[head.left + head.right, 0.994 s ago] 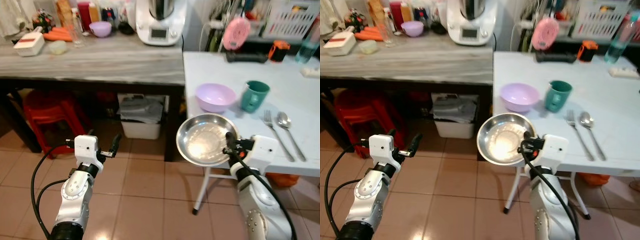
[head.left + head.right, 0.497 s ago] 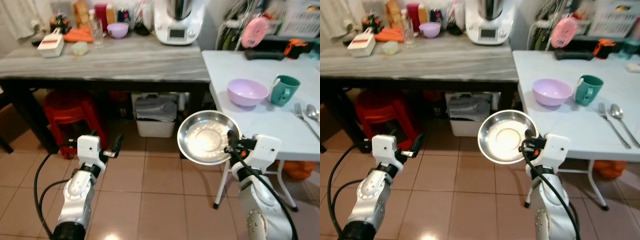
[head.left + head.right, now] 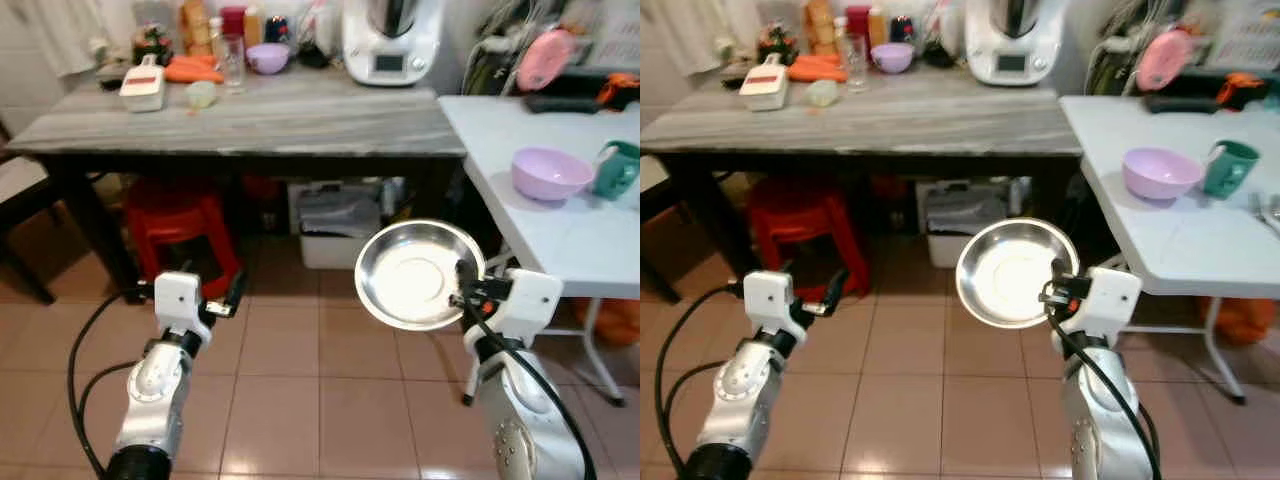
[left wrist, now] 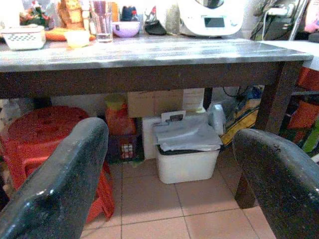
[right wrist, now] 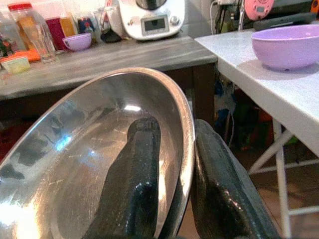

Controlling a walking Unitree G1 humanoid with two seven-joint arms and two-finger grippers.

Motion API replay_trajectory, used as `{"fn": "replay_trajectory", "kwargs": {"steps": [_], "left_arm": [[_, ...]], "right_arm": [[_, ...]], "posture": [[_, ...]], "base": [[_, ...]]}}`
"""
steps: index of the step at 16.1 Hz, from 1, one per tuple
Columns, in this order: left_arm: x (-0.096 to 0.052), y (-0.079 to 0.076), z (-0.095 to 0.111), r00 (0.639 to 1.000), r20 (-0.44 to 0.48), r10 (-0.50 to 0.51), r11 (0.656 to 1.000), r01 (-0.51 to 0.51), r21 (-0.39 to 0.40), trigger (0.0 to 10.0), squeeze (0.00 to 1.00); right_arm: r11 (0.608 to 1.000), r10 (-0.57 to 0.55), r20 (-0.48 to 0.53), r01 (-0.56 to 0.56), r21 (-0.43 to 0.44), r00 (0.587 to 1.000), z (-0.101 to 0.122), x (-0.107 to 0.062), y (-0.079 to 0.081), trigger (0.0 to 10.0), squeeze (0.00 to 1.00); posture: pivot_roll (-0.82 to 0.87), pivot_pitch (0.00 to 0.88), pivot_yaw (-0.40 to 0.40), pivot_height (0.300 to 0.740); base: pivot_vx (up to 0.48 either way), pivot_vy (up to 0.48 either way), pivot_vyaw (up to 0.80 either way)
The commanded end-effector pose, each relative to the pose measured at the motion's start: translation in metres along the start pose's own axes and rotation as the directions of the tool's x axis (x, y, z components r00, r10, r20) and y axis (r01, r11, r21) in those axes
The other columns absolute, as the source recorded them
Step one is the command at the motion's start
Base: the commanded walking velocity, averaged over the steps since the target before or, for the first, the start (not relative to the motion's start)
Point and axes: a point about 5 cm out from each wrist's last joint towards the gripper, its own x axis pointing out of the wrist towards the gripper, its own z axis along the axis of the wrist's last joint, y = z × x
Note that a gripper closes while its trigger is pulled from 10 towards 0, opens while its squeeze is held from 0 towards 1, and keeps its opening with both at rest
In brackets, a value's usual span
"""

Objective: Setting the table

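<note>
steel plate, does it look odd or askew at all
Yes, it is tilted. The steel plate is held at a slant in the air over the tiled floor, short of the white table, its hollow face toward the camera. The right gripper pinches its rim, one of the jaws on each face.

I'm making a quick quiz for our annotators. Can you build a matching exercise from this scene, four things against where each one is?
Things:
1. steel plate
2. large purple bowl
3. red stool
4. left gripper

Places:
A. on the white table
B. under the grey counter
C. clamped by its rim in the right gripper
D. open, holding nothing, above the tiled floor

Pairs: 1-C, 2-A, 3-B, 4-D
</note>
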Motion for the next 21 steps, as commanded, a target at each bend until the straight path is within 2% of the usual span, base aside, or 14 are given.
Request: {"fn": "replay_trajectory", "kwargs": {"steps": [1,6,10,14,15,18,21], "left_arm": [[-0.002,0.003,0.004,1.0,0.019,0.0,1.0,-0.001,0.031,10.0,0.0],[-0.02,-0.003,0.001,0.999,0.032,-0.043,0.998,0.042,0.043,10.0,0.0],[-0.04,-0.012,-0.003,0.999,0.019,-0.041,0.999,0.041,0.023,10.0,0.0],[-0.05,-0.004,-0.004,0.999,0.0,-0.039,0.998,0.039,0.046,10.0,0.0],[-0.054,0.003,-0.002,0.999,-0.01,-0.038,0.998,0.038,0.059,10.0,0.0],[-0.061,0.007,0.003,0.998,-0.01,-0.061,0.995,0.061,0.078,10.0,0.0],[-0.063,0.011,0.005,0.999,-0.011,-0.049,0.996,0.05,0.069,10.0,0.0]], "right_arm": [[1.0,0.026,0.033,-0.026,0.0,0.999,0.007,0.002,0.007,10.0,0.0],[0.998,0.047,0.048,-0.045,-0.047,0.998,0.008,-0.002,0.004,10.0,0.0],[0.997,0.046,0.05,-0.043,-0.058,0.998,0.007,-0.008,0.001,10.0,0.0],[0.995,0.06,0.044,-0.056,-0.086,0.997,0.004,-0.013,-0.001,10.0,0.0],[0.993,0.071,0.04,-0.067,-0.097,0.997,0.004,-0.016,-0.002,10.0,0.0],[0.99,0.071,0.031,-0.067,-0.121,0.997,0.003,-0.022,-0.009,10.0,0.0],[0.99,0.062,0.029,-0.058,-0.13,0.998,0.002,-0.025,-0.013,10.0,0.0]], "posture": [[-0.03,0.0,-0.018,0.74],[-0.03,0.0,-0.017,0.74],[-0.01,0.0,-0.012,0.74],[-0.01,0.0,-0.017,0.74],[-0.01,0.0,-0.017,0.74],[-0.01,0.0,-0.017,0.74],[-0.01,0.0,-0.02,0.74]], "base": [[0.0,0.0,0.0],[0.102,0.0,0.0],[0.309,0.0,0.48],[0.337,0.0,0.0],[0.337,0.0,0.0],[0.337,0.0,0.0],[0.339,0.0,0.0]]}}
